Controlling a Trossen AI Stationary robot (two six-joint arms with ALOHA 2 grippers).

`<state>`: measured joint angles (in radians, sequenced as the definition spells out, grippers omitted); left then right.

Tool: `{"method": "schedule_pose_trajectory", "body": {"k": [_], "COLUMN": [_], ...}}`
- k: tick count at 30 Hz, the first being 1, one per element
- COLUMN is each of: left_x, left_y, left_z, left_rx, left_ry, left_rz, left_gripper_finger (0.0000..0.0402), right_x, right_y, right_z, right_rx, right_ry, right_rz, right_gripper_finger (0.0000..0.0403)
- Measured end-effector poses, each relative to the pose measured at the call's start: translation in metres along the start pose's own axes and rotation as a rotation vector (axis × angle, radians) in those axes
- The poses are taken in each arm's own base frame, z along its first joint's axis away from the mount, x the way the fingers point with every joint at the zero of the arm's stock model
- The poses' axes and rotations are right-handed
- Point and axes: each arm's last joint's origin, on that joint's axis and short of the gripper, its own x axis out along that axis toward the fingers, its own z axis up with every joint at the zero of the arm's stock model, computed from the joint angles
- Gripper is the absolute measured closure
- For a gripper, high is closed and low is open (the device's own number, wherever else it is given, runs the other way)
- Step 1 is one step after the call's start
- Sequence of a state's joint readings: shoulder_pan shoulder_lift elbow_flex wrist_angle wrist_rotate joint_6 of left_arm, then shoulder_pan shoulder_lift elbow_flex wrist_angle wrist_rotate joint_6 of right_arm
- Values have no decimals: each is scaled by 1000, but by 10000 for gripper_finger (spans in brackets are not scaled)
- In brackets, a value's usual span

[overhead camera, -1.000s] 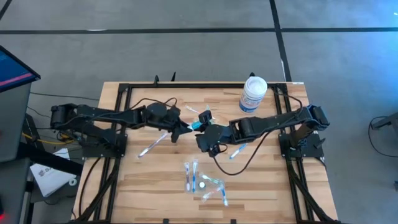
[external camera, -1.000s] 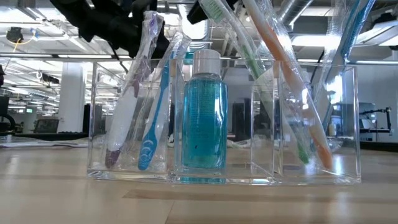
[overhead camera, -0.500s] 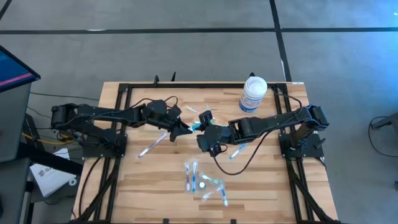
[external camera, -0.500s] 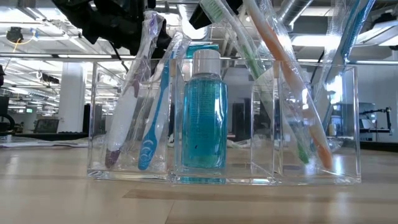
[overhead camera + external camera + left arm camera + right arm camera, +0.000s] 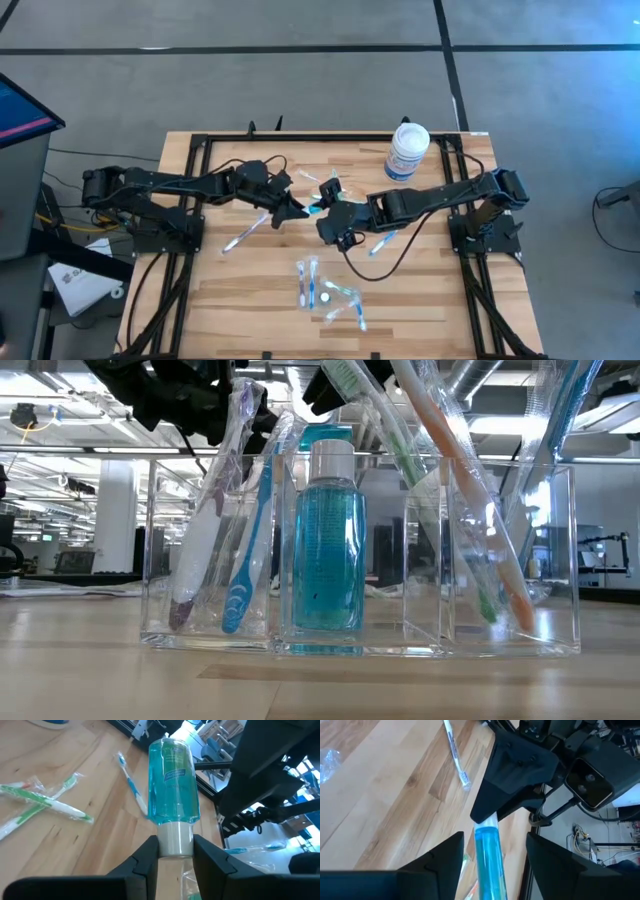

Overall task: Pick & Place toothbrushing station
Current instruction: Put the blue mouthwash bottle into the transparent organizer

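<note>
Now teal bottle (image 5: 172, 785), white-capped, in left fingers (image 5: 174, 854); right fingers (image 5: 492, 851) apart

A clear bottle of teal-blue liquid with a white cap (image 5: 172, 795) carries a pale blue label. On the light, streaky-grained wooden table (image 5: 250, 290) near the bottle lie a blue-and-white toothbrush (image 5: 131, 783) and green-and-white wrapped toothbrushes (image 5: 42, 805). The gripper fingers (image 5: 145, 865) are black.
</note>
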<state>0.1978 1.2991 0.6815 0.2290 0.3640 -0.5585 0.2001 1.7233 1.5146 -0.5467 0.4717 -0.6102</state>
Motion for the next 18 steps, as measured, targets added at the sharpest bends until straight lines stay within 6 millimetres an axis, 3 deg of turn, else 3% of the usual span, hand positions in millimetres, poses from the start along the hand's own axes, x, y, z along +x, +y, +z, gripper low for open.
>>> {"method": "schedule_pose_trajectory", "body": {"k": [14, 18], "left_x": [0, 0], "left_y": [-3, -4], "left_z": [2, 3], "left_rx": [-34, -45], "left_ry": [7, 9], "left_rz": [-63, -93], "left_gripper_finger": [315, 315], "right_x": [1, 15], "right_y": [-2, 7], "right_z": [-1, -1], "right_rx": [3, -13], "right_ry": [-1, 24], "right_rz": [-4, 14], "right_gripper_finger": [224, 224]}}
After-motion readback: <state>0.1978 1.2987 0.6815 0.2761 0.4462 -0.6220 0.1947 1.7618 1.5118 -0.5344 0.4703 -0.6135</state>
